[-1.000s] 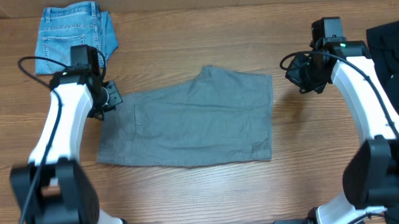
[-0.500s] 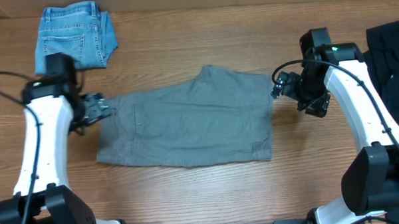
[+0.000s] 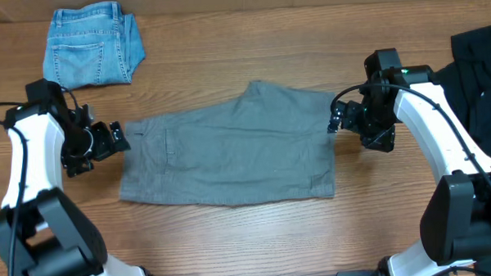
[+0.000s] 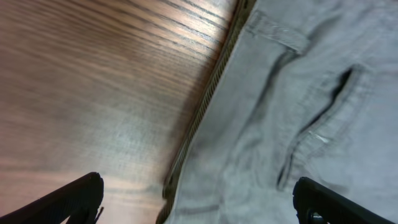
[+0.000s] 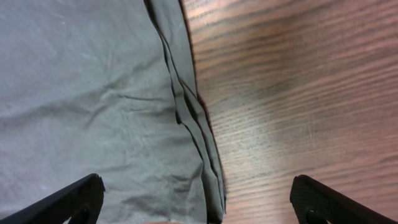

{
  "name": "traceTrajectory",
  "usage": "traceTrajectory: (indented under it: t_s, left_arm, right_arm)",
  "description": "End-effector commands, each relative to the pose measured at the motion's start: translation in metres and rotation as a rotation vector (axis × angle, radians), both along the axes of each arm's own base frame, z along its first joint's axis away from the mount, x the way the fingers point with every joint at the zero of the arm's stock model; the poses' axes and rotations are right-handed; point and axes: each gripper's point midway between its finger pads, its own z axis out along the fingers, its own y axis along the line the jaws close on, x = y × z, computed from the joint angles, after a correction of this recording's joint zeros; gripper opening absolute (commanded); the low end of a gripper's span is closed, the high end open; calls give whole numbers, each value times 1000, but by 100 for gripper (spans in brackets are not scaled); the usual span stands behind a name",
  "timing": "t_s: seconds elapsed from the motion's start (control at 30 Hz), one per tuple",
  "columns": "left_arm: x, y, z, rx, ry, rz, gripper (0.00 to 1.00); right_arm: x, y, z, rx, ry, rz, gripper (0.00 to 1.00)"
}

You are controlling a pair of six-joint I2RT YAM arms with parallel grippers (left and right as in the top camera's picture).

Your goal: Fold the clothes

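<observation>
The wooden table is filling the overhead frame, and the light grey shorts are lying spread flat at its centre, the waistband edge facing the left of the frame. A black garment is sitting at the right edge, partly cut off, and folded denim shorts are resting in the upper left corner. The left gripper is hovering just beside the shorts' left edge with its jaws spread wide, grasping nothing; in its wrist view the left gripper is straddling the waistband, one finger over wood and one over cloth. The right gripper is hanging at the shorts' upper right edge, likewise released and empty. The slit pocket is gaping slightly in the upper right of the left wrist view.
</observation>
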Motion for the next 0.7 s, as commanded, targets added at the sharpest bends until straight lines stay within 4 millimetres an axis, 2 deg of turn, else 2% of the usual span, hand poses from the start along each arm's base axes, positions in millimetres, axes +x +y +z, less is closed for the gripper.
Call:
traceTrajectory:
  t_s: [0.0,0.13,0.2,0.4,0.47,0.67]
  left_arm:
    - [5,-6,-30,-62,44,-45,100]
    - [1,-8,-57,-94,115,-43,100]
    - [-1,-16,-67,-150,140,-44,99]
    - [3,-30,-75,-214,135,-67,95]
    - [4,-35,-75,-213,138,-84,89]
    - [-3,-55,-82,-217,166,-135,88]
  right_arm:
    - [1,1,1,10,-13,9,100]
    - [3,1,1,10,-19,9,100]
    - [4,2,1,11,-25,9,100]
    - [8,2,1,11,-39,9,100]
    - [9,2,1,12,-43,10,100]
    - [8,6,1,12,-41,22,100]
